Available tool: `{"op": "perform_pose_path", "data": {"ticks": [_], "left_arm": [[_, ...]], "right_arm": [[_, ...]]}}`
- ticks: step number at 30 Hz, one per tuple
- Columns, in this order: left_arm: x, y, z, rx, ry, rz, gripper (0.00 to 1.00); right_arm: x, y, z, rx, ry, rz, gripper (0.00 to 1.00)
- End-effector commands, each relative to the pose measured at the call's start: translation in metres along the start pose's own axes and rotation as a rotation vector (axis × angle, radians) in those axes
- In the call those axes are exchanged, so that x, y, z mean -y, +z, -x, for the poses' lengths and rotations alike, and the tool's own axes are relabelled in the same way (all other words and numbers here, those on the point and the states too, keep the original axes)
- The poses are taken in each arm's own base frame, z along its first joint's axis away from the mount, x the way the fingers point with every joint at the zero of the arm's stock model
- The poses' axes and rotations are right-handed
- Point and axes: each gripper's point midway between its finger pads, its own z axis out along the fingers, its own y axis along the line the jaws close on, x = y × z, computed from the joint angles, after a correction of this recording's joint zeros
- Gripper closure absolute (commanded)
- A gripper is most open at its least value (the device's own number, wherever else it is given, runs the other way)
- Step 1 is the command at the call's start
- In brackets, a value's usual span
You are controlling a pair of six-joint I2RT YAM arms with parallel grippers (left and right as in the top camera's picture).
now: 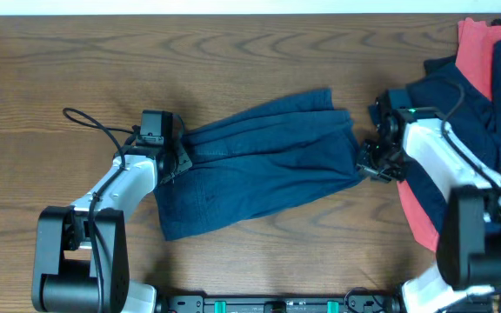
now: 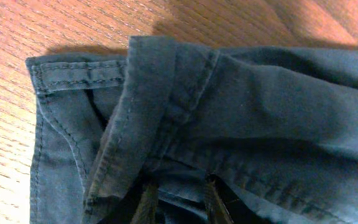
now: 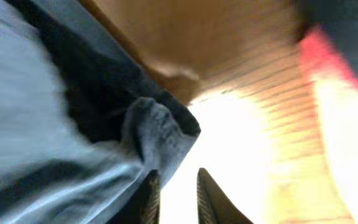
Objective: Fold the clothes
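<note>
The navy shorts (image 1: 268,161) lie folded across the middle of the table, waistband end to the left. My left gripper (image 1: 177,155) is at that left end. In the left wrist view its fingers (image 2: 180,202) are slightly open at a fold of the shorts (image 2: 247,112) just below the stitched waistband. My right gripper (image 1: 369,162) is at the shorts' right edge. In the right wrist view its fingers (image 3: 176,190) stand a narrow gap apart with only bright table between them, and the bunched shorts edge (image 3: 154,124) lies just left of them. That view is blurred.
A pile of more clothes lies at the right edge: navy garments (image 1: 459,109) over coral-red ones (image 1: 474,43), with a coral-red edge (image 1: 420,222) near the right arm. A black cable (image 1: 94,126) loops left of the left gripper.
</note>
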Motion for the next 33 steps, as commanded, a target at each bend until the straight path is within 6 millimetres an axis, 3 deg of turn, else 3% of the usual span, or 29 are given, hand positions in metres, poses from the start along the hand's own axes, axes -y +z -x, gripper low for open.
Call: {"op": "perform_pose_path", "data": {"ticks": [1, 2, 4, 6, 11, 18, 19, 20, 22, 23, 27, 29, 33], "left_arm": [[-0.015, 0.005, -0.008, -0.031, 0.022, 0.057, 0.71], [-0.015, 0.005, -0.008, -0.030, 0.022, 0.056, 0.71], [-0.015, 0.005, -0.008, -0.030, 0.022, 0.056, 0.70], [-0.015, 0.005, -0.008, -0.030, 0.021, 0.056, 0.70], [-0.016, 0.005, -0.009, -0.031, 0.021, 0.057, 0.70], [-0.015, 0.005, -0.009, -0.031, 0.021, 0.057, 0.69], [-0.015, 0.005, -0.009, -0.031, 0.021, 0.057, 0.69], [-0.015, 0.005, -0.009, -0.031, 0.021, 0.057, 0.69], [-0.016, 0.005, -0.009, -0.031, 0.021, 0.057, 0.69], [-0.016, 0.005, -0.009, -0.032, 0.021, 0.057, 0.69], [-0.016, 0.005, -0.009, -0.033, 0.021, 0.058, 0.69], [-0.016, 0.005, -0.009, -0.034, 0.021, 0.059, 0.69], [-0.018, 0.005, -0.012, -0.045, -0.005, 0.067, 0.71]], "right_arm": [[-0.004, -0.038, 0.028, 0.210, -0.062, 0.014, 0.36], [-0.011, -0.046, 0.037, 0.266, -0.100, 0.040, 0.27], [-0.031, -0.062, 0.053, 0.359, -0.221, 0.121, 0.28], [-0.048, -0.066, 0.053, 0.369, -0.300, 0.203, 0.29], [-0.058, -0.036, 0.052, 0.294, -0.298, 0.225, 0.23], [-0.090, 0.007, 0.058, 0.234, -0.310, 0.339, 0.25], [-0.099, 0.011, 0.061, 0.242, -0.320, 0.373, 0.29], [-0.107, 0.012, 0.063, 0.247, -0.331, 0.410, 0.45], [-0.124, 0.007, 0.064, 0.258, -0.360, 0.509, 0.94], [-0.133, 0.001, 0.067, 0.274, -0.373, 0.554, 0.99], [-0.153, -0.039, 0.091, 0.423, -0.383, 0.640, 0.99], [-0.155, -0.059, 0.113, 0.536, -0.360, 0.628, 0.99], [-0.147, -0.072, 0.145, 0.681, -0.266, 0.556, 0.99]]}}
